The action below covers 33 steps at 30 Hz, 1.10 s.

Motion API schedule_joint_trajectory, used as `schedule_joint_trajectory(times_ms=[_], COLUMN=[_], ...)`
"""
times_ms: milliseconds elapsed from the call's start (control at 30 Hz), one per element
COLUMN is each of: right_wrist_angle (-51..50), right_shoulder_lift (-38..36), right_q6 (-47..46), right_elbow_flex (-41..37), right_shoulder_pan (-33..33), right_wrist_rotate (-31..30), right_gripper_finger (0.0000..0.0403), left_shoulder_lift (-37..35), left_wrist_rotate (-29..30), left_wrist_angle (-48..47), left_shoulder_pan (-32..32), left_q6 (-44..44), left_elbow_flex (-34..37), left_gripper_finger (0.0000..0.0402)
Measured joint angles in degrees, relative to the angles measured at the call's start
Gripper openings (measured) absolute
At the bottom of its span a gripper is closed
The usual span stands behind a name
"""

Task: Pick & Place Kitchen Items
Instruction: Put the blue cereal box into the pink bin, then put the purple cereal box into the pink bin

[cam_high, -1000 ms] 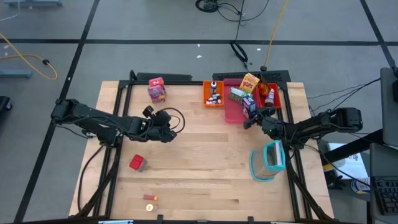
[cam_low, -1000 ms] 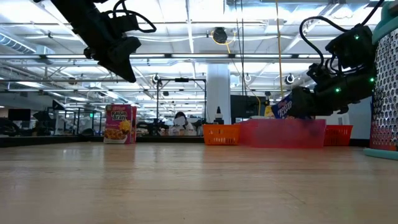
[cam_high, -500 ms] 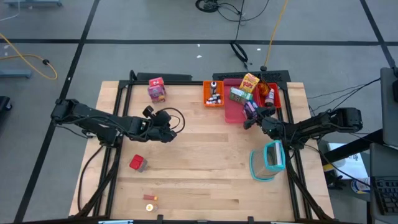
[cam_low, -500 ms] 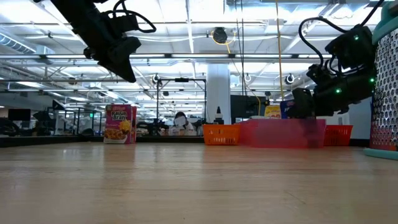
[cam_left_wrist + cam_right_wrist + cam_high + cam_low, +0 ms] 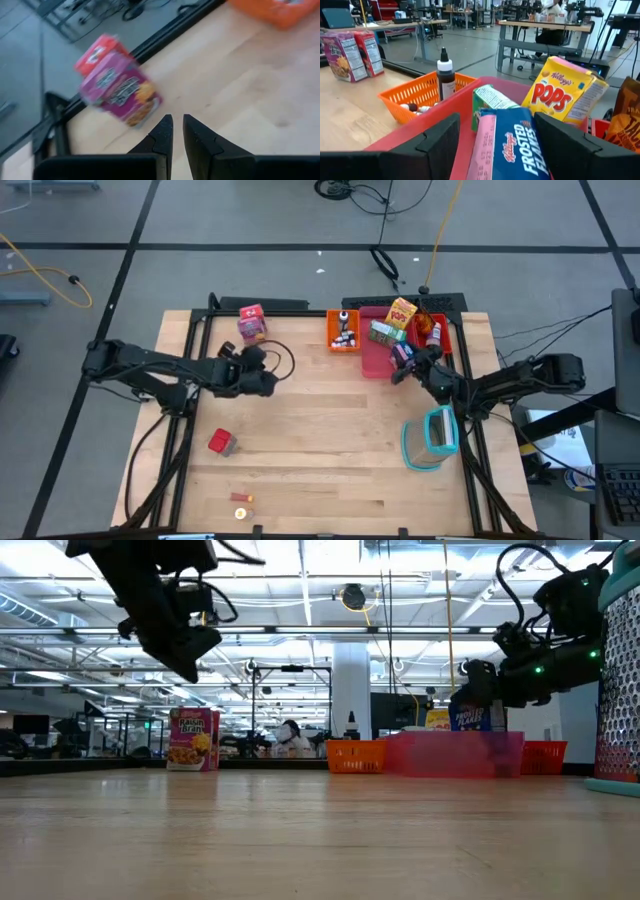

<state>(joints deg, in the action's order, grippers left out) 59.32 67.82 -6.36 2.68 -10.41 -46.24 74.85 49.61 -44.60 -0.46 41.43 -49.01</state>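
A purple carton and a red carton (image 5: 252,323) stand side by side near the table's far edge. My left gripper (image 5: 252,358) hovers just short of them, above the table, pointing at them (image 5: 117,85), shut and holding nothing (image 5: 177,122). A blue Frosted Flakes carton (image 5: 512,145) stands upright in the pink tray (image 5: 375,362), beside a green carton (image 5: 492,100) and a yellow Pops carton (image 5: 560,95). My right gripper (image 5: 405,365) is open; its fingers stand on either side of the blue carton's top, apart from it. In the low view the blue carton (image 5: 473,718) rises above the tray wall.
An orange tray (image 5: 343,332) with small dark-capped bottles sits left of the pink tray, a red tray (image 5: 437,332) right of it. A teal-rimmed clear container (image 5: 432,435) stands near the right arm. A red cube (image 5: 221,442) and small orange bits (image 5: 241,500) lie toward the near left.
My right gripper has opened and let go of the blue carton. It was held tilted over the pink tray and now stands upright in it. My left gripper has swung toward the table's far edge and turned toward the purple and red cartons, staying shut.
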Motion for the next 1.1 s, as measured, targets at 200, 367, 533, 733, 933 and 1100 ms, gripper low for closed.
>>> schedule_joint_trajectory(times_ms=[200,367,533,733,933,1100], right_wrist_angle=[0.50,0.53,1.45,2.91,3.51,3.51], right_shoulder_lift=[-1.02,-1.93,-2.91,-3.82,-3.83,-3.83], right_q6=[0.23,0.24,2.11,3.28,4.22,4.27], right_elbow_flex=[0.00,0.00,0.00,0.00,0.00,0.00], right_shoulder_pan=[0.00,0.00,0.02,0.02,0.02,0.02], right_wrist_rotate=[0.02,1.01,3.39,4.39,4.56,4.56], right_gripper_finger=[0.0249,0.0249,0.0249,0.0249,0.0247,0.0249], left_shoulder_lift=[0.00,0.00,0.00,0.00,0.00,0.00], left_wrist_rotate=[-0.05,-2.50,-4.56,-4.67,-5.59,-6.11], left_wrist_angle=[-4.77,-5.62,-5.48,-5.27,-4.98,-1.44], left_shoulder_pan=[5.52,10.76,14.98,18.73,21.05,22.36], left_q6=[3.60,3.73,3.56,6.47,9.33,7.41], left_elbow_flex=[0.00,0.00,0.00,0.00,0.04,2.03], left_gripper_finger=[0.0047,0.0051,0.0099,0.0192,0.0253,0.0270])
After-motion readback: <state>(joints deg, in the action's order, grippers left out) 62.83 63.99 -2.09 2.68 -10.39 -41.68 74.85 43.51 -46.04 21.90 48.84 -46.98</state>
